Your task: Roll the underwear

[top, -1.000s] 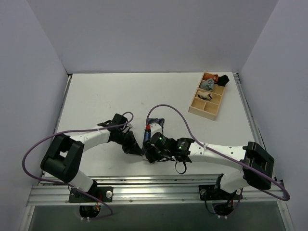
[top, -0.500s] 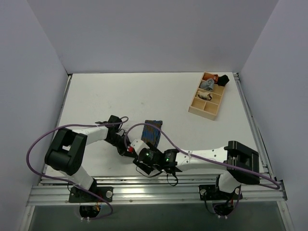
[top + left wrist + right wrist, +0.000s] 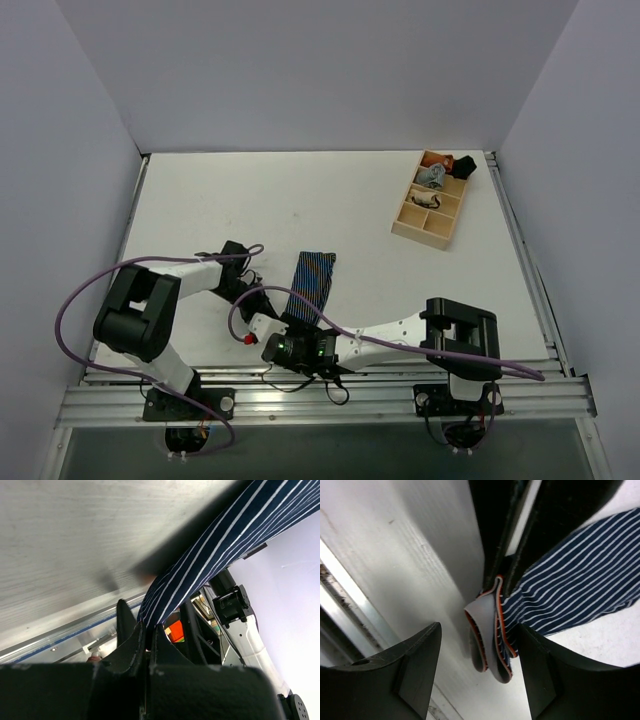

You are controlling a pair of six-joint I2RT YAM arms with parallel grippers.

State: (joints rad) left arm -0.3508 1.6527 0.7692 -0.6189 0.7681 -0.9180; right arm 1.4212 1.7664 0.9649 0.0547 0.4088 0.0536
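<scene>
The underwear (image 3: pixel 311 281), navy with light pinstripes, lies pulled into a long narrow band near the table's front. My left gripper (image 3: pixel 277 303) is shut on its near end, and the cloth (image 3: pixel 225 535) runs up and away from the closed fingers (image 3: pixel 131 642). My right gripper (image 3: pixel 477 626) stands open around the folded grey waistband with its reddish edge (image 3: pixel 490 645), touching neither finger. Above it, the left gripper's fingers (image 3: pixel 506 525) pinch the striped cloth (image 3: pixel 570 585). From above, the right gripper (image 3: pixel 270 326) sits just below the left one.
A wooden compartment tray (image 3: pixel 412 228) at the back right holds small rolled garments (image 3: pixel 432 176). The aluminium rail (image 3: pixel 330 392) of the table's near edge lies close behind both grippers. Purple cables (image 3: pixel 90 285) loop over the arms.
The right arm has swung left and toward the near edge, its gripper now below the left one. The underwear has kept about the same length and width, with more of it now in view.
</scene>
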